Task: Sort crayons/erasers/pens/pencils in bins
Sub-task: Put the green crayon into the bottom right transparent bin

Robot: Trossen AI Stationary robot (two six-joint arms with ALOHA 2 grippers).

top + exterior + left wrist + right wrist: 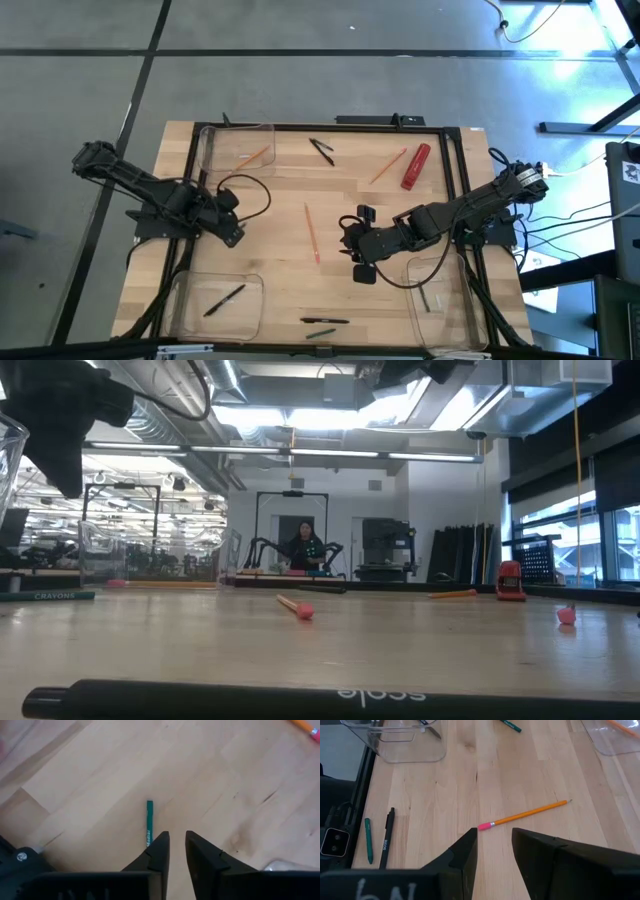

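My right gripper [350,238] is open above the middle of the table, and its fingers [495,837] stand just short of the pink eraser end of an orange pencil [525,813] lying flat there [311,232]. My left gripper [237,237] hovers over the table's left side, its fingers [177,836] a narrow gap apart and empty, with a green crayon [149,822] lying beside one fingertip. Three clear bins stand at the far left [235,150], near left [215,305] and near right [440,290]. The near left bin holds a black pen [225,300], and the far left bin holds a pencil [255,155].
Two black pens [322,150], another pencil [388,165] and a red stapler [416,167] lie at the far side. A black pen [325,320] and a green crayon [320,333] lie at the near edge. A person stands in the room beyond [303,547].
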